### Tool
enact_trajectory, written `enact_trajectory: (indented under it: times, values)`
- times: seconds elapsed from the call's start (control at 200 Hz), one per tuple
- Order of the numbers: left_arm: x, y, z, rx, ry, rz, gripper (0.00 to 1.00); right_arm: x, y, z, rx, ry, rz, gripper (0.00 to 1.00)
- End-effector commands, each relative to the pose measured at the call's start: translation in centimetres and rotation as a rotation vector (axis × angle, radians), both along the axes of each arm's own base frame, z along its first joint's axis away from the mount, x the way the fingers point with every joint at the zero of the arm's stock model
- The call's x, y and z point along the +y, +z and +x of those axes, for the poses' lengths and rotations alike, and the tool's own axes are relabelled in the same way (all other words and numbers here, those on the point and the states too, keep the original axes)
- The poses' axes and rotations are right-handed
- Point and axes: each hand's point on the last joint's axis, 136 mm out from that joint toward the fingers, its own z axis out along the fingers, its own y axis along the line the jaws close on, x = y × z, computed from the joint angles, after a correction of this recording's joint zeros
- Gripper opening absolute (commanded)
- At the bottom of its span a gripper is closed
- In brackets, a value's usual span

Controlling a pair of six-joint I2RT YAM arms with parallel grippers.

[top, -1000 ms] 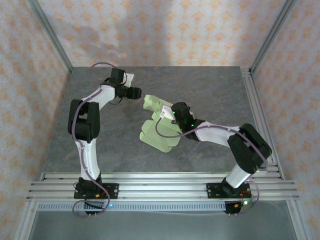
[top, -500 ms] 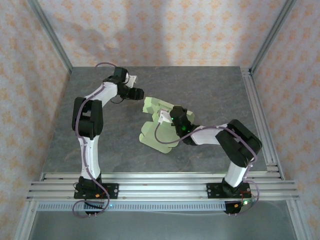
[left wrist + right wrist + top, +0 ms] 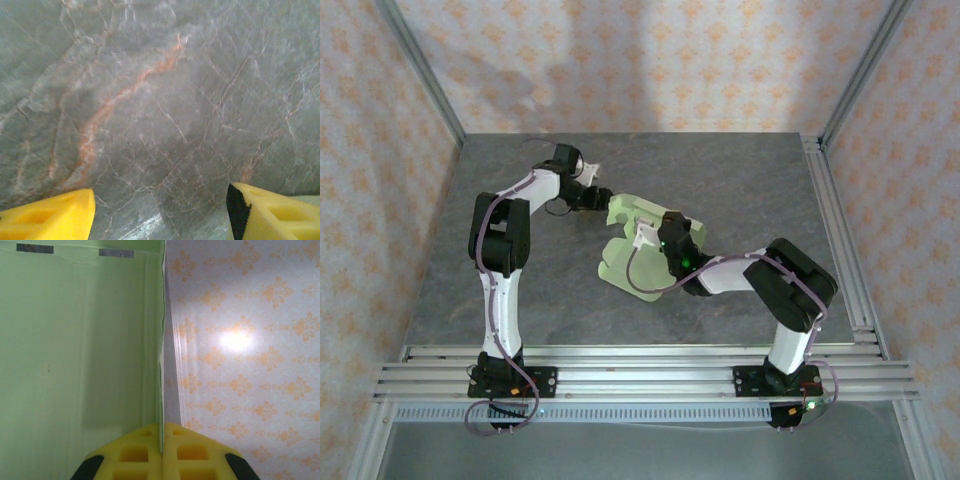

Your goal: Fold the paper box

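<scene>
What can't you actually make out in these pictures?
Overhead view: the right arm covers the middle of the paper box, so how far it is folded is unclear.
Right wrist view: the right gripper pinches one edge of the box; the frame cuts off the rest.
Left wrist view: the bottom edge cuts off most of the open left gripper.

The left arm (image 3: 498, 300) and right arm (image 3: 735, 272) have white tubular links, black joint housings and a mauve cable (image 3: 630, 272) looping alongside. Black base plates (image 3: 510, 380) sit at six o'clock. The fingers (image 3: 145, 452) are yellow, moulded with square recesses.
</scene>
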Motion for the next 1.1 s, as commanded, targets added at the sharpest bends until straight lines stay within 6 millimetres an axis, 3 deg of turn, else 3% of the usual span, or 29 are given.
enact_trajectory:
  times: [0.0, 0.225, 0.566, 0.691, 1.006, 1.026, 1.096]
  values:
    - [-1.7, 3.0, -0.9, -0.058, -0.061, -0.078, 0.71, -0.4, -0.5, -0.2, -0.002, -0.022, -0.008, 0.0]
    - [-2.8, 4.2, -2.1, -0.141, -0.101, -0.105, 0.72, -0.2, -1.3, -0.3, 0.02, -0.018, -0.003, 0.0]
    - [-3.0, 4.4, -3.3, -0.215, -0.087, -0.13, 0.71, 0.0, -0.8, 0.1, 0.015, -0.017, -0.012, 0.0]
    - [-3.4, 5.4, -3.7, -0.27, -0.091, -0.168, 0.69, 0.1, -0.9, 0.1, 0.021, -0.016, -0.02, 0.0]
    - [-4.5, 4.1, -5.7, -0.228, -0.141, -0.168, 0.66, 0.1, -0.7, 0.3, 0.012, -0.014, -0.058, 0.0]
    - [-4.5, 5.2, -5.7, -0.251, -0.141, -0.171, 0.66, 0.1, -0.7, 0.3, 0.012, -0.016, -0.066, 0.0]
    - [-4.5, 5.2, -6.0, -0.252, -0.135, -0.171, 0.66, 0.1, -0.6, 0.4, 0.006, -0.019, -0.08, 0.0]
